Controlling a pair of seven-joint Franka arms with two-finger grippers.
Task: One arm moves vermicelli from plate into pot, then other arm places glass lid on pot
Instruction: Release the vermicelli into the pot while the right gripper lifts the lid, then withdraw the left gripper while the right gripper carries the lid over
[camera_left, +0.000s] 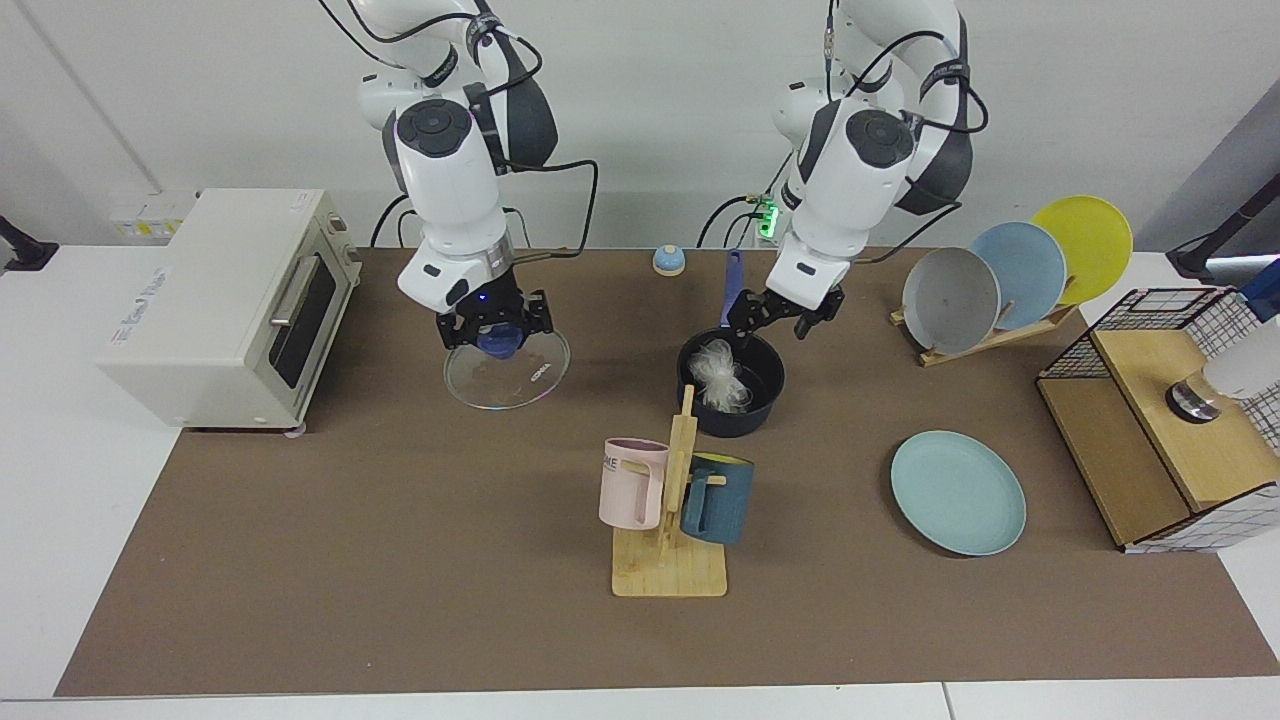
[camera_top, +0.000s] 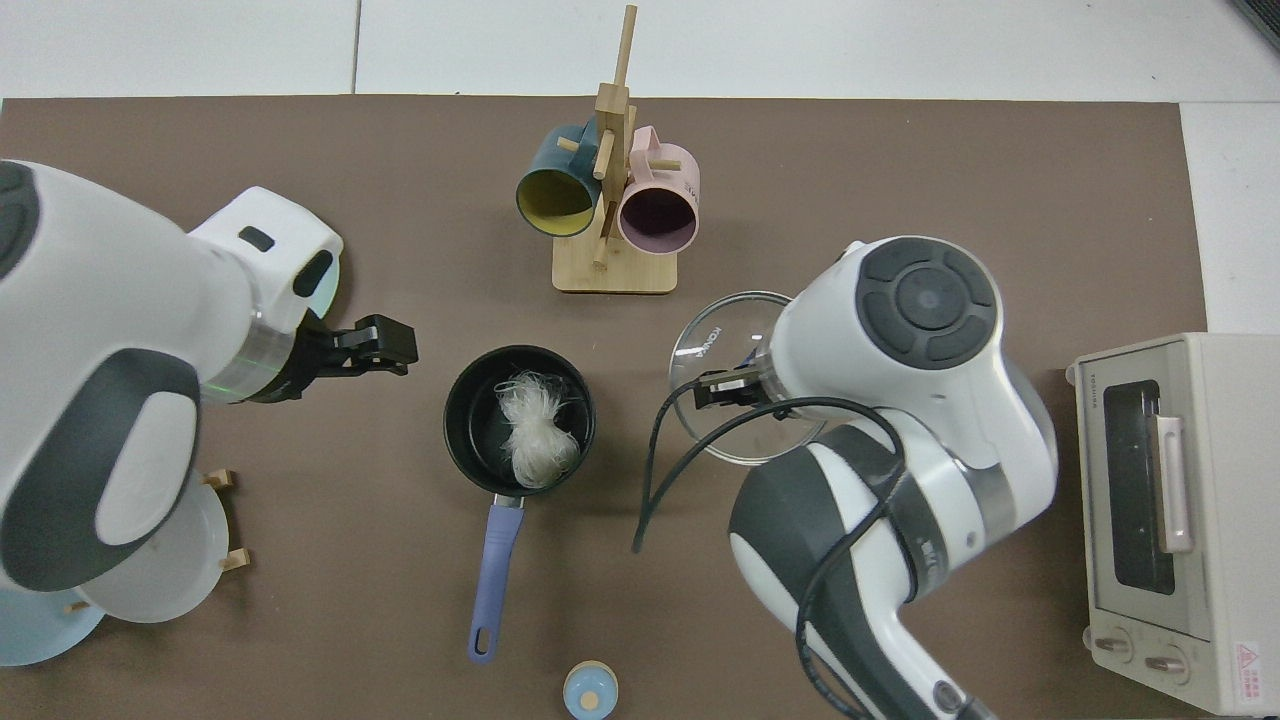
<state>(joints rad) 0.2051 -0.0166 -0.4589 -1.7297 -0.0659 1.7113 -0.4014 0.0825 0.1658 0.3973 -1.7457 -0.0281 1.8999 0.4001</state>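
The vermicelli (camera_left: 722, 378) (camera_top: 537, 437) lies inside the black pot (camera_left: 738, 420) (camera_top: 472, 425), whose blue-purple handle (camera_top: 497, 560) points toward the arms' side. My left gripper (camera_left: 783, 316) (camera_top: 385, 346) hangs open and empty high up beside the pot, off to the side of the plate. The teal plate (camera_left: 958, 492) lies bare on the mat; in the top view the left arm covers most of it. My right gripper (camera_left: 495, 338) is shut on the blue knob of the glass lid (camera_left: 512, 384) (camera_top: 712, 338), held in the air between the toaster oven and the pot.
A wooden mug rack (camera_left: 668, 560) (camera_top: 612, 270) with a pink and a dark blue mug stands in front of the pot. A toaster oven (camera_left: 225, 305) sits at one end. A plate rack (camera_left: 1010, 275) and a wire-and-wood box (camera_left: 1170, 440) are at the other.
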